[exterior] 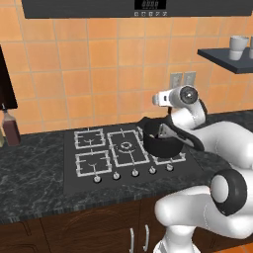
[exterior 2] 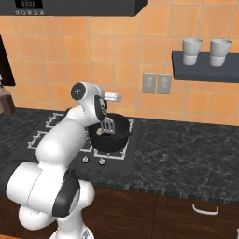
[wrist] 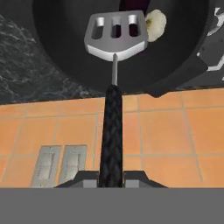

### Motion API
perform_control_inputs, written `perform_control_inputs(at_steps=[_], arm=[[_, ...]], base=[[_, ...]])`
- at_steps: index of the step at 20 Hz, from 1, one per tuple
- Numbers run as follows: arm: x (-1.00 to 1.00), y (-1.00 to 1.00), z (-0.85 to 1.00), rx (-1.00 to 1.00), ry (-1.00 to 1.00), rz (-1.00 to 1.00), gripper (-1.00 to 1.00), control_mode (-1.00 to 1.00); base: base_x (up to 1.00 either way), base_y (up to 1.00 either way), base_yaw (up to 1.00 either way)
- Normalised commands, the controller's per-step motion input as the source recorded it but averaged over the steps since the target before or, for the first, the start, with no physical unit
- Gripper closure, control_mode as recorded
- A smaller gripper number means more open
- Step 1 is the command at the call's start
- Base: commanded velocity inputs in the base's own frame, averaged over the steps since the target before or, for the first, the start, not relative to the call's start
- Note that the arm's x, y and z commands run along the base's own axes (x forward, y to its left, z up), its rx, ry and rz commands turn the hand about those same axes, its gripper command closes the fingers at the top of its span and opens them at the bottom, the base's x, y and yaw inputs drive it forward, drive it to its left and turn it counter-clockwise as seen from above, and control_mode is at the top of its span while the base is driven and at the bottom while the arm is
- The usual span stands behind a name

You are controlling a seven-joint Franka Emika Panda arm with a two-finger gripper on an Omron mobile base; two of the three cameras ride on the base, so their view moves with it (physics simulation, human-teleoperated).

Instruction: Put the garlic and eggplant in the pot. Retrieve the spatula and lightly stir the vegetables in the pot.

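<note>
No readable writing anywhere; the display on the dark hood panel above is too blurred to make out.

Two-finger gripper is clamped on the thin black handle of the slim spatula with the flat silver slotted head; dark finger pads sit tight on both sides of the handle. Spatula runs straight out from the fingers, head inside the round black high-sided pot.

Small pale cream roundish garlic lies on the pot floor, touching or just beside one corner of the spatula head, on the far side of it from the gripper. A dark purple patch just past the head's far edge; cannot tell what it is.

Pot sits on the black gas cooktop at its edge, directly below the gripper, dark marble counter beyond it. Two grey wall outlets on the orange tiles are near the gripper. Dark shelf with two white cups is well apart. Brown bottle stands far across the cooktop from the gripper.
</note>
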Motion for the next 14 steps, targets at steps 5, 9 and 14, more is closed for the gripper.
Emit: perform_control_inputs(at_steps=[5, 9, 14], arm=[[0.14, 0.00, 0.00, 0.10, 0.00, 0.27, 1.00, -1.00], [0.03, 0.00, 0.01, 0.00, 0.01, 0.33, 1.00, -1.00], [0.01, -0.18, 0.09, 0.00, -0.08, 0.37, 1.00, -1.00]], base=[[0.00, 0.00, 0.00], [0.00, 0.00, 0.00], [0.00, 0.00, 0.00]])
